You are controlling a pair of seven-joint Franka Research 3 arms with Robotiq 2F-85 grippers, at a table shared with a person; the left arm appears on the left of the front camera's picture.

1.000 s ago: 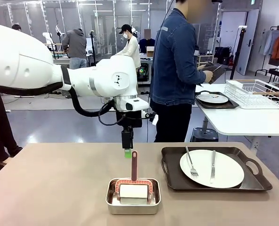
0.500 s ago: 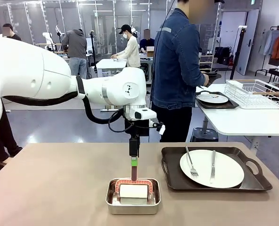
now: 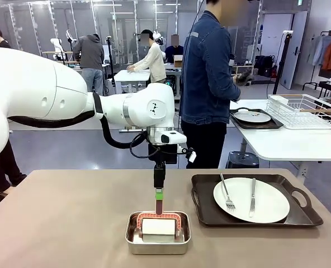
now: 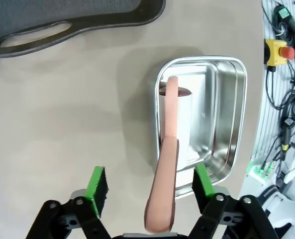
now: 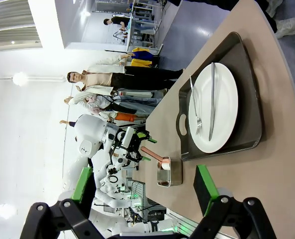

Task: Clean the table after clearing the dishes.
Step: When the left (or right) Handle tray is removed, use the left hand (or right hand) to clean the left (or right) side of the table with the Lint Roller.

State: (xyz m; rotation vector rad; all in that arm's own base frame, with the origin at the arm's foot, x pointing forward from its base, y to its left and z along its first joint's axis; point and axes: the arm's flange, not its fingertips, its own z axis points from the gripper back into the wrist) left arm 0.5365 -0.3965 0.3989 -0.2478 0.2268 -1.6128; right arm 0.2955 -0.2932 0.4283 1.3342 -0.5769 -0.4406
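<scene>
On the taupe table [image 3: 70, 223] a dark tray [image 3: 204, 215] holds a white plate [image 3: 266, 206] with a fork [image 3: 226, 192] and a knife [image 3: 253, 195]. A steel pan [image 3: 157, 240] in front holds a white lint roller with an upright reddish handle [image 3: 159, 205]. My left gripper [image 3: 159, 194] hangs straight down over that handle. In the left wrist view the left gripper [image 4: 150, 185] is open, its green pads [image 4: 97, 184] apart on either side of the handle [image 4: 168, 149]. My right gripper [image 5: 145, 191] stands open and holds nothing, looking along the table at the plate [image 5: 222, 109].
A person in a denim jacket [image 3: 207, 84] stands at the far edge, turned toward a white side table [image 3: 288, 142]. That table carries another dark tray with a plate [image 3: 253, 117] and a wire rack [image 3: 305, 110]. Bare tabletop lies left of the pan.
My left gripper has moved right and come down, so its fingers now straddle the top of the reddish handle. The right gripper's jaws stay wide.
</scene>
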